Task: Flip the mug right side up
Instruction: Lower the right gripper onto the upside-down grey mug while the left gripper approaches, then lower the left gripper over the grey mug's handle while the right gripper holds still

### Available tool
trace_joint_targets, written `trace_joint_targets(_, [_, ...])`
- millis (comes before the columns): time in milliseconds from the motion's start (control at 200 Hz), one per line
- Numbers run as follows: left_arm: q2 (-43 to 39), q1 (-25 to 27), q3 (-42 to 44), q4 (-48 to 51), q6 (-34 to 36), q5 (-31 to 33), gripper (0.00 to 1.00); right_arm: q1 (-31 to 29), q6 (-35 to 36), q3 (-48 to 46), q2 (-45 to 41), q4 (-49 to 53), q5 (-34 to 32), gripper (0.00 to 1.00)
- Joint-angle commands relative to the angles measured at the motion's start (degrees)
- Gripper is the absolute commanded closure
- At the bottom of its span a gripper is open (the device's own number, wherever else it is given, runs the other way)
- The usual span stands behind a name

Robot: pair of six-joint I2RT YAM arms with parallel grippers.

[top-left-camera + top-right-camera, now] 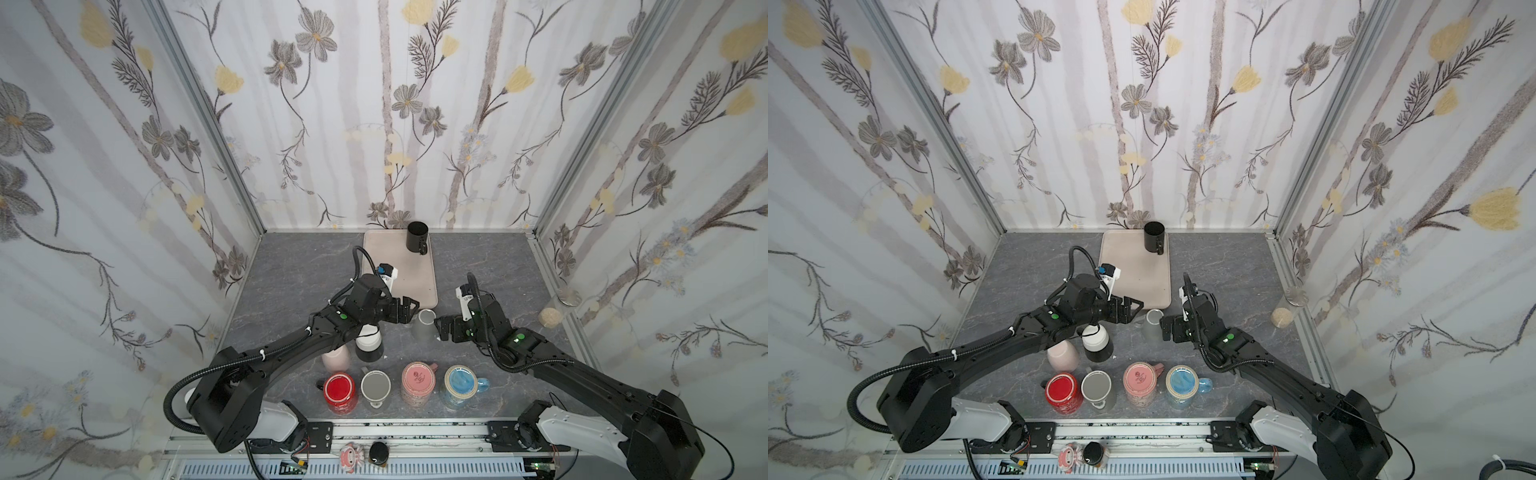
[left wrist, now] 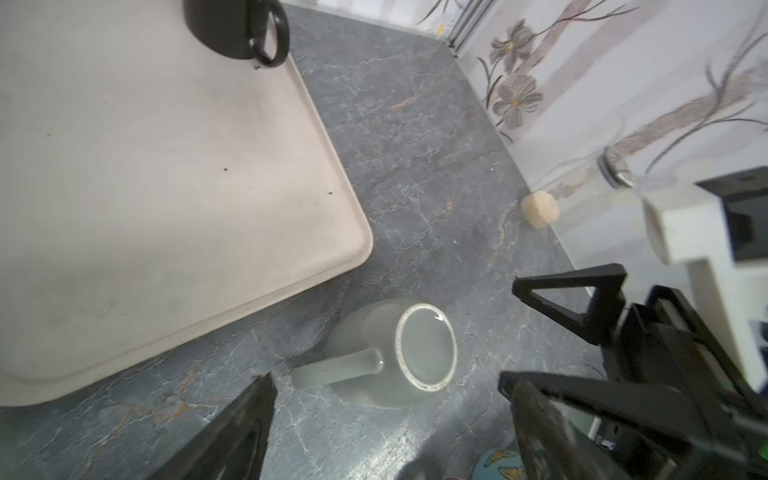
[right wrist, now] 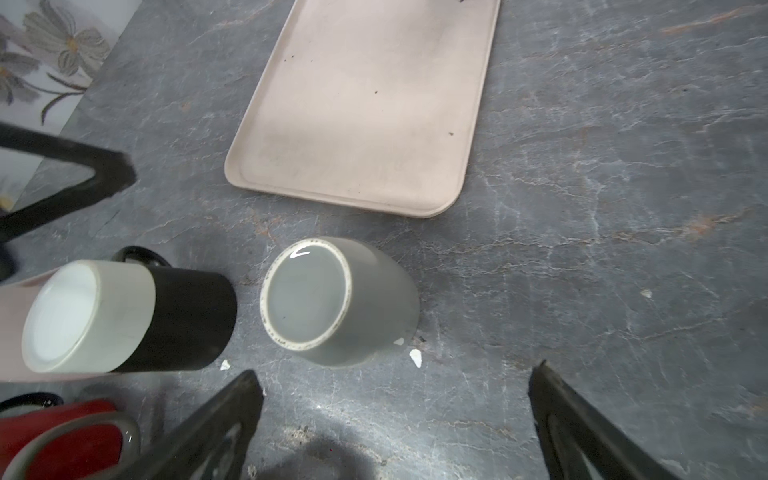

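Well, one grey table (image 1: pixel 291 266) carries one tray (image 1: pixel 411 276). Eight mugs in all: one black mug (image 1: pixel 417 237) stands upright on the tray's far end, one grey mug (image 1: pixel 424 328) sits bottom-up on the table just off the tray's near right corner, and six more, a red one (image 1: pixel 340 390) among them, stand nearer than the tray. The left claw (image 1: pixel 407 309) and right claw (image 1: pixel 441 328) flank the grey mug, both spread apart, holding nothing.
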State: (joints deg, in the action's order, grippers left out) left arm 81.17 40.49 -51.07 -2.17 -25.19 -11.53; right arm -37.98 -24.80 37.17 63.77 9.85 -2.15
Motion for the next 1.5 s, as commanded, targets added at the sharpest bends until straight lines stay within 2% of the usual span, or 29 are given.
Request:
trace_joint_targets(0, [2.4,0.0,-1.9,1.7,1.2,3.7,0.12,-0.3,2.7,0.1,2.3,-2.4,4.8,0.00])
trace_joint_targets(215, [5.2,0.0,-5.1,3.5,0.9,6.2,0.16,-2.0,4.4,1.1,6.6,-3.7,1.8,0.00])
trace_joint_targets(375, [5.6,0.0,-5.0,3.8,0.9,6.1,0.16,-2.8,4.1,1.9,9.0,-3.3,-4.4,0.00])
trace_joint_targets(539, [6.3,0.4,-4.6,3.4,1.9,3.8,0.15,-0.3,1.3,0.5,8.1,-4.0,-10.7,0.00])
trace_joint_targets(699, [8.7,2.1,-5.0,1.6,3.2,0.8,0.15,2.7,-0.9,-1.1,6.5,-4.6,-10.6,0.00])
trace_joint_targets(864, [11.5,3.4,-4.9,-2.3,4.6,-0.3,0.22,3.7,-1.6,-4.0,1.9,-6.5,-7.0,0.00])
trace_joint_targets(1014, [12.4,3.0,-2.6,-11.4,3.6,-3.9,0.15,4.2,-1.7,-5.1,-1.3,-6.3,-5.8,0.00])
trace_joint_targets(1274, [17.0,1.1,-2.5,-17.2,1.7,-8.7,0.13,5.2,-1.6,-5.2,-6.5,-4.7,-5.4,0.00])
trace_joint_targets(1409, [18.5,1.1,-2.3,-17.6,0.9,-10.6,0.22,6.0,-1.5,-4.8,-8.8,-3.5,-6.2,0.00])
trace_joint_targets(1493, [18.3,1.1,-1.2,-18.5,-0.3,-12.0,0.23,6.7,-1.4,-4.4,-9.7,-3.0,-6.4,0.00])
